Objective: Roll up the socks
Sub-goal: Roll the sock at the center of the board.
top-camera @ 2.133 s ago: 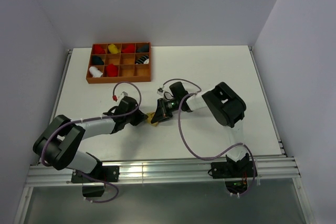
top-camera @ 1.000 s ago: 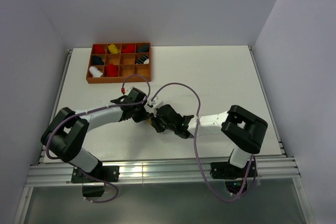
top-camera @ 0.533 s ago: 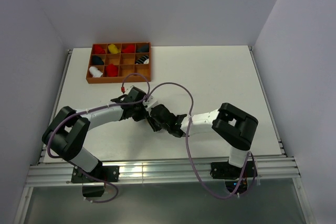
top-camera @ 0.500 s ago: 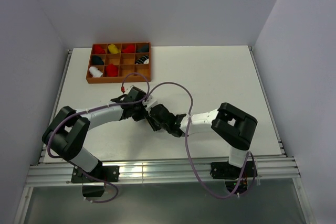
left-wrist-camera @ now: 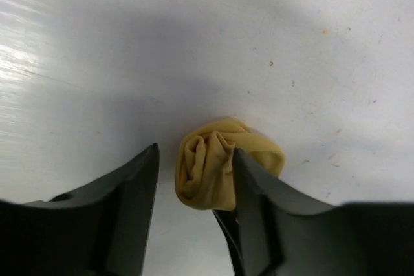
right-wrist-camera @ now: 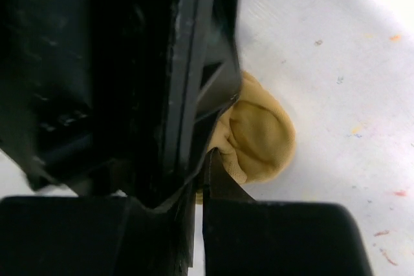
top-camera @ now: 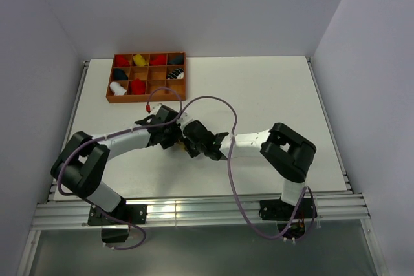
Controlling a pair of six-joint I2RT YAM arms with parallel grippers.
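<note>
**mo:** Tan sock (left-wrist-camera: 223,163) is sitting on the table (top-camera: 272,95) as a tight little roll, straight toward the arm bases from the right end of the tray (top-camera: 145,99) and well apart from it. Anyone else reading the grippers like I am?

**kit:** Pretty much. Left gripper (left-wrist-camera: 194,156) is standing partly open, fingers planted either side of the roll. In its wrist view one finger (left-wrist-camera: 259,211) is touching the roll's side, while the other is sitting just clear, with a strip of table showing between. So it's straddling, not squeezing.

**mo:** And the right one?

**kit:** Right gripper (right-wrist-camera: 202,179) is closed down to a thin slit, and a fold at the roll's edge is looking pinched right at the tips. The left gripper's black body is filling most of that wrist view, so the two are crowding nose to nose over the roll.

**mo:** Yeah, from the top camera they're hiding nearly all of it. Both arms are reaching in toward the same spot on the near side of the tray.

**kit:** Meanwhile the tray is holding rolled socks (top-camera: 138,86) in several compartments: red ones, a yellow, a couple of dark ones, a white, and a striped one.
</note>
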